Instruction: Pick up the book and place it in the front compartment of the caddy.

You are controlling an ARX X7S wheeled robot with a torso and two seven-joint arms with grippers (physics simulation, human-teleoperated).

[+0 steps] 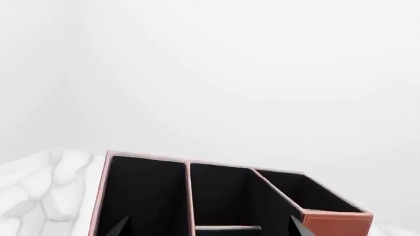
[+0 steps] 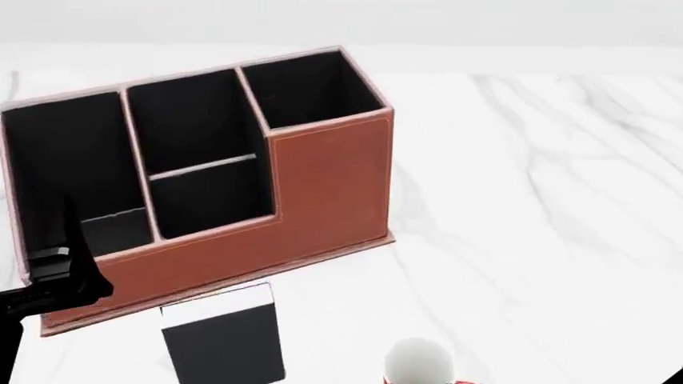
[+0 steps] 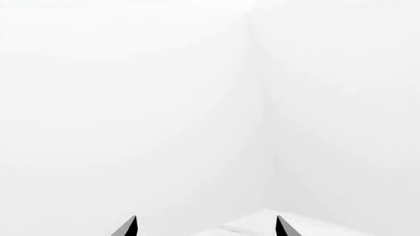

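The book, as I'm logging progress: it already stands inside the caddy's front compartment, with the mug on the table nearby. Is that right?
Not quite. The head view shows the book outside the caddy, on the table just in front of its low front wall, held by neither pincer. The front compartment holds nothing. The mug is indeed on the table nearby.

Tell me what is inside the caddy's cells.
The caddy shows only black lining in all four cells, front compartment included. The left tool covers a corner of the end cell's floor.
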